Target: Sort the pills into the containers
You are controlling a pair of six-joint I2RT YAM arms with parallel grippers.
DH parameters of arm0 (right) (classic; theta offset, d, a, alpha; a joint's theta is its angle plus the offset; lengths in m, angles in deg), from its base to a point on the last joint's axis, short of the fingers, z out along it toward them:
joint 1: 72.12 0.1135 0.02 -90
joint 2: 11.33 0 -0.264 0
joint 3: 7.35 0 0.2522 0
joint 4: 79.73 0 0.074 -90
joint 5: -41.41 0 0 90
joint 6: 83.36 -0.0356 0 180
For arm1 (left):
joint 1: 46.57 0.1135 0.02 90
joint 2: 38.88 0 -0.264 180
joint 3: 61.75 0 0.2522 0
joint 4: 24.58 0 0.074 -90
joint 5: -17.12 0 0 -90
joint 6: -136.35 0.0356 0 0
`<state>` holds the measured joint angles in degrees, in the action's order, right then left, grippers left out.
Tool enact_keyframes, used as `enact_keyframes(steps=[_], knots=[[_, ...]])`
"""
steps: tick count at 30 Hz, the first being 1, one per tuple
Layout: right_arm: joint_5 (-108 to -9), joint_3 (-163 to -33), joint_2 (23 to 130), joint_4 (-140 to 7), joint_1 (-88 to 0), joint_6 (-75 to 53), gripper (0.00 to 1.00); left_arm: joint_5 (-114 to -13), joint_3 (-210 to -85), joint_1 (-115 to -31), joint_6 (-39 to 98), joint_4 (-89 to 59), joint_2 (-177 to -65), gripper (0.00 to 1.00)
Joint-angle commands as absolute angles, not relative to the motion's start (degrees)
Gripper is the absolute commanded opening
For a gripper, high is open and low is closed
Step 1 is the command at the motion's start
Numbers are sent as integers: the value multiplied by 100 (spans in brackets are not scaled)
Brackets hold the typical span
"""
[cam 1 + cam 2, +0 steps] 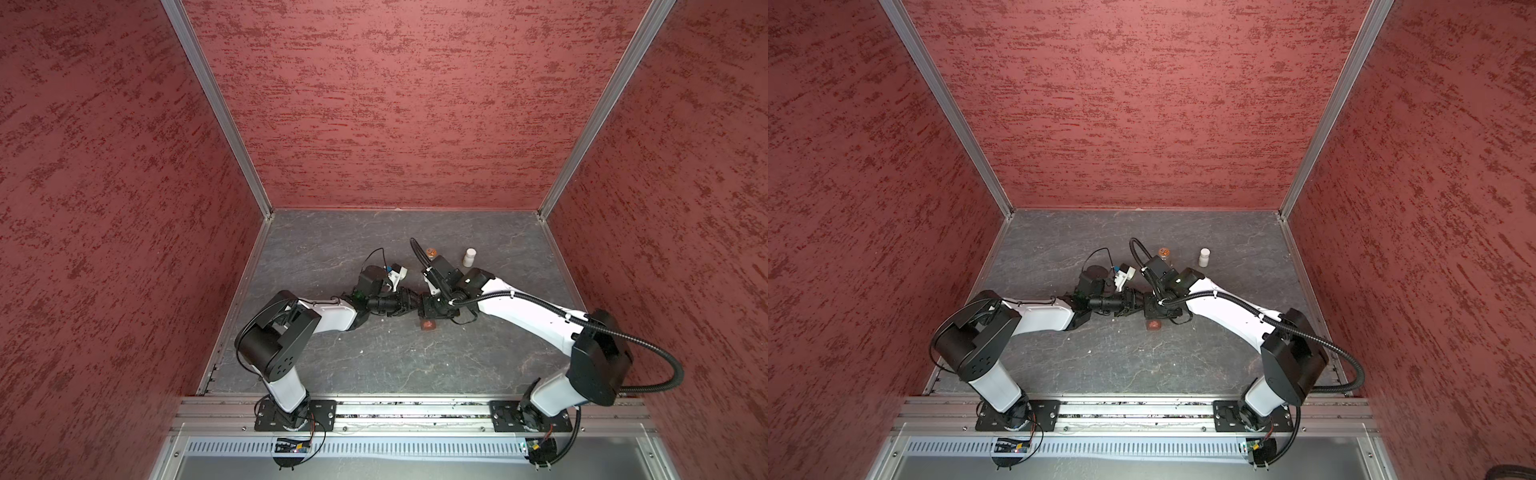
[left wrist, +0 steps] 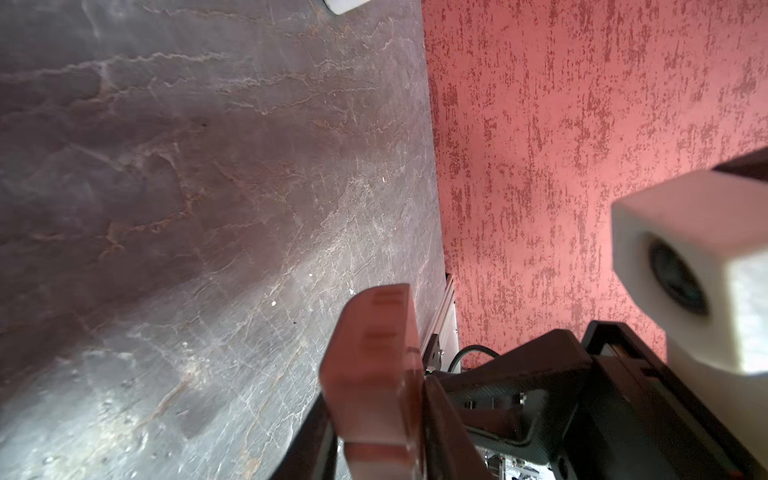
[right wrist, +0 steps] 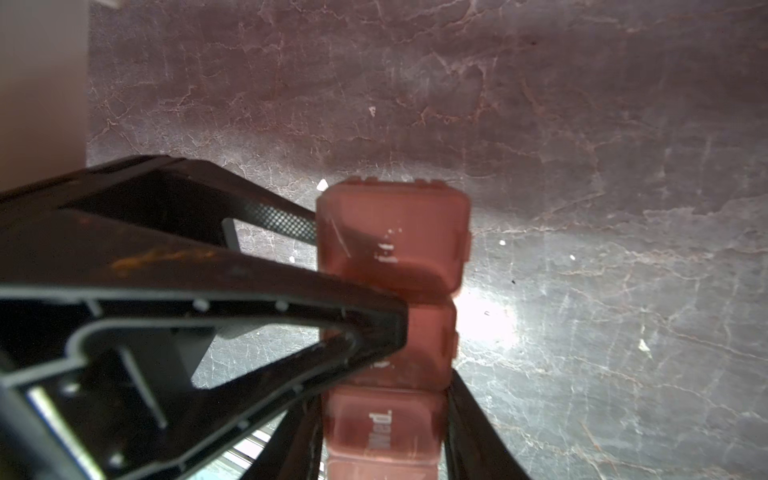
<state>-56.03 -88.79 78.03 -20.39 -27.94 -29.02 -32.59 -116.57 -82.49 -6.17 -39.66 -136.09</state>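
Observation:
The containers [image 3: 392, 237] are a reddish-brown strip of lidded compartments with white letters. Only the strip's end [image 1: 428, 325] [image 1: 1153, 324] shows below both grippers in both top views. My right gripper [image 3: 384, 415] [image 1: 430, 311] is shut on the strip's two long sides. My left gripper [image 2: 374, 415] [image 1: 409, 302] comes in from the left and is shut on the strip [image 2: 370, 365], one finger [image 3: 374, 328] lying across the second compartment's lid. I can make out no pills. Small white specks [image 3: 502, 242] dot the table.
An amber bottle with an orange cap [image 1: 432, 252] [image 1: 1164, 252] stands just behind the right wrist. A small white bottle [image 1: 469, 257] [image 1: 1204, 257] stands to its right. Red textured walls enclose the grey stone-patterned table [image 1: 374, 374] on three sides.

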Motion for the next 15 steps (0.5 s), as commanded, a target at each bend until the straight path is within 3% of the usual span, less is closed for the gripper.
enact_keyframes(steps=[1,5,15], knots=[[-5559,-8913,7804,-2265,-2700,-2846,41,-3282,-11719,-8269,-567,-3965,-13683,25],[-5318,-9081,7960,-2064,-2595,-2801,41,-3338,-11719,-8277,-569,-3995,-13740,17],[-5485,-9239,7978,-2059,-2541,-2950,49,-3616,-11546,-8232,-489,-3954,-13705,14]])
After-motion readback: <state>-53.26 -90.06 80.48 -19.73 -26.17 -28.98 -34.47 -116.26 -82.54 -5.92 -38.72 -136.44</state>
